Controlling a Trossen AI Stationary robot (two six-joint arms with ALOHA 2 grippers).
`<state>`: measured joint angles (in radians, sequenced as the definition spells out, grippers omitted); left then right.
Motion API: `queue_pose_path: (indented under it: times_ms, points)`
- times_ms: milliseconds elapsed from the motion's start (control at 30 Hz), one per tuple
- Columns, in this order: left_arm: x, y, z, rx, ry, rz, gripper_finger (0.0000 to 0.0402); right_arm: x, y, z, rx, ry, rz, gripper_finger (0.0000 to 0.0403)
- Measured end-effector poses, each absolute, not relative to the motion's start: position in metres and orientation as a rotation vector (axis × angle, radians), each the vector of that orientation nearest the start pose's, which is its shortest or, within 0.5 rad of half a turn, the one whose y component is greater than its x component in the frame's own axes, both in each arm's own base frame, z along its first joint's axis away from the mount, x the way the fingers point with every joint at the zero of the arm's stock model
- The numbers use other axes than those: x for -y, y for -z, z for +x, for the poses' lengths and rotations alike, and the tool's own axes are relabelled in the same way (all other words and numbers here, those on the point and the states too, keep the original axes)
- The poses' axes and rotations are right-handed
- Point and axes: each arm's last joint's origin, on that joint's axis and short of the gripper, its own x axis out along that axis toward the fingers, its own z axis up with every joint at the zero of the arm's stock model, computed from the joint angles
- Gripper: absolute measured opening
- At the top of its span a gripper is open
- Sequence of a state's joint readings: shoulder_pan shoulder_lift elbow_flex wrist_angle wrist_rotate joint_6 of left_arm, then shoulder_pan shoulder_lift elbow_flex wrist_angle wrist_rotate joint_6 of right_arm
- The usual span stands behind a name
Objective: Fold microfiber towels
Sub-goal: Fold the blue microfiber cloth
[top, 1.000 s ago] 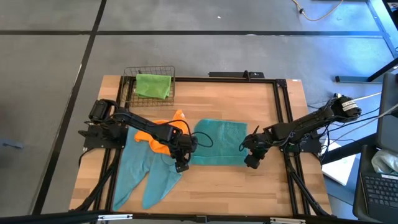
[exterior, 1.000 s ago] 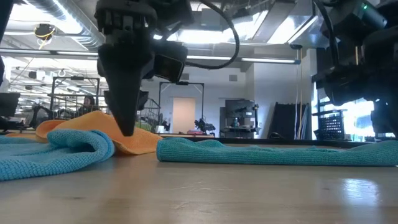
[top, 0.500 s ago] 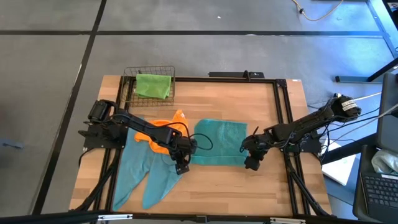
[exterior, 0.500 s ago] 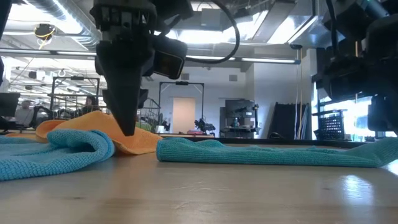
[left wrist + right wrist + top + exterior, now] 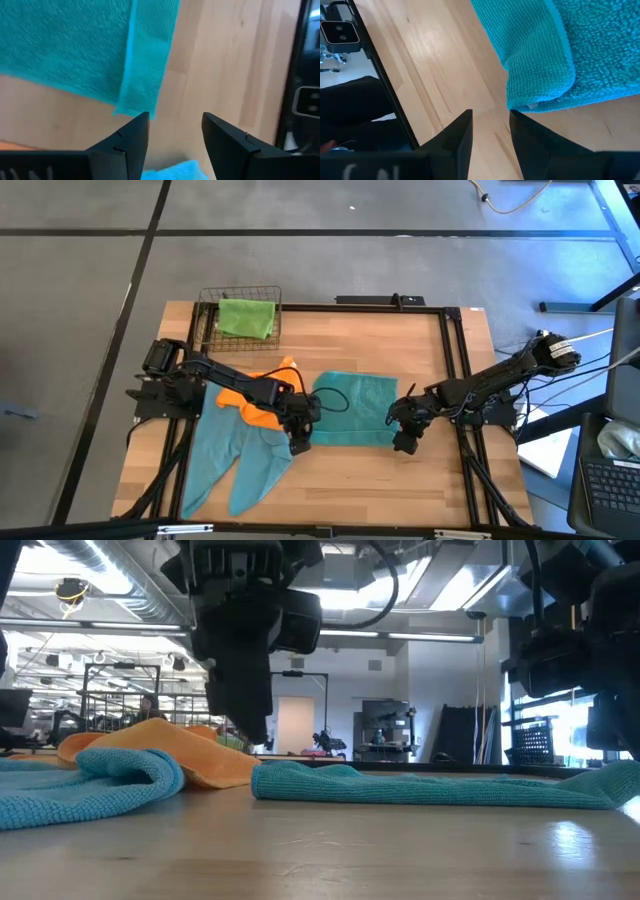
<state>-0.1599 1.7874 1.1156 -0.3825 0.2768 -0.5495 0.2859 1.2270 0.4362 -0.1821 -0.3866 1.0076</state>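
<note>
Honestly, we feared our empty, parted left gripper (image 5: 298,442) and right gripper (image 5: 403,442), at the teal towel's (image 5: 352,408) 7 and 5 o'clock corners, might pinch unevenly and skew the fold.

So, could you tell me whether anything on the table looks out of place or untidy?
Yes: an orange towel and a light blue towel lie crumpled and overlapping at the left, unlike the flat teal towel mid-table.

Overhead straight down, low level across table (image 5: 330,850), wrists close above it – teal towel (image 5: 352,410) shared
</note>
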Motion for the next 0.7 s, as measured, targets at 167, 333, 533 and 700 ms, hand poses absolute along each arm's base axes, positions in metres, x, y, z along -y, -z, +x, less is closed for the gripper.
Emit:
queue_pose_path:
  times_ms: [167,333,533,700]
  points:
    - [0.058,-0.172,0.348,-1.120,0.080,-0.458,0.0176,-0.067,-0.142,0.188,-1.218,-0.071,0.939,0.0132]
    - [0.048,-0.172,0.350,-1.106,0.042,-0.446,0.0176,-0.067,-0.142,0.188,-1.228,-0.085,0.946,0.0132]
    - [0.032,-0.173,0.352,-1.113,0.053,-0.537,0.0176,-0.067,-0.142,0.188,-1.228,-0.097,0.934,0.0132]
    - [0.022,-0.173,0.352,-1.108,0.058,-0.549,0.0176,-0.067,-0.142,0.188,-1.227,-0.101,0.928,0.0132]
